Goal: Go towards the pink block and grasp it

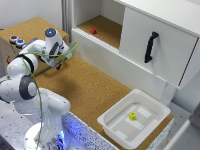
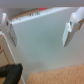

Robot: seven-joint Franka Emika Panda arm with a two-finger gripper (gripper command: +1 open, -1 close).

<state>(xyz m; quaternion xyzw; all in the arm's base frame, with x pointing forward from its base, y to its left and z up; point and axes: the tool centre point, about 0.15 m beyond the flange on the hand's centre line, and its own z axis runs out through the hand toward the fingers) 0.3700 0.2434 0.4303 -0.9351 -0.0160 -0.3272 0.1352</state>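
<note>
Pink block (image 1: 93,30) sits on cabinet shelf (image 1: 107,31) | pincer (image 2: 39,30) spread, well apart; should approach level, straddling it before closing

1. No text, label, brand, number or sign can be read in the exterior view; the picture is too blurred for small print.
2. No text or marking can be read in the wrist view either.
</note>
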